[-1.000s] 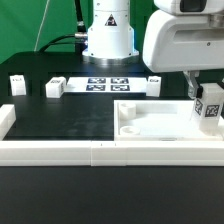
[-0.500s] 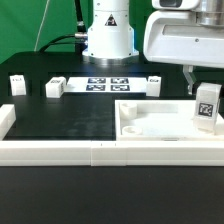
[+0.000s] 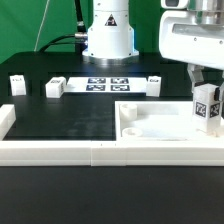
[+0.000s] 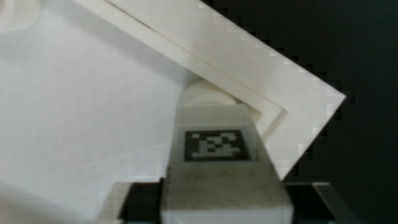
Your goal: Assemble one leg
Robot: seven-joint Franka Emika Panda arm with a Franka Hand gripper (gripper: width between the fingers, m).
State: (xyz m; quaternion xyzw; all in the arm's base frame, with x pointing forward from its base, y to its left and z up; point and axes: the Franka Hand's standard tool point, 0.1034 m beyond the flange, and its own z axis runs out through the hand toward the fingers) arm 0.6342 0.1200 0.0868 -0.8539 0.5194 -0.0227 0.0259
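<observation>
My gripper (image 3: 207,92) is shut on a leg (image 3: 208,106), a small white block with a coded tag on its face. It holds the leg upright over the right end of the large white panel (image 3: 150,122), near the panel's corner. In the wrist view the leg (image 4: 221,150) stands between the two dark fingers (image 4: 143,203), with the panel (image 4: 89,120) and its corner below it. Three other legs stand on the black mat: one at the far left (image 3: 17,84), one (image 3: 53,87) left of the marker board, one (image 3: 153,82) right of it.
The marker board (image 3: 105,84) lies at the back centre before the robot base (image 3: 108,35). A white frame rail (image 3: 100,152) runs along the front edge of the black mat, with a raised end at the left (image 3: 5,118).
My gripper has turned in place, and the held leg is still over the panel's right end.
</observation>
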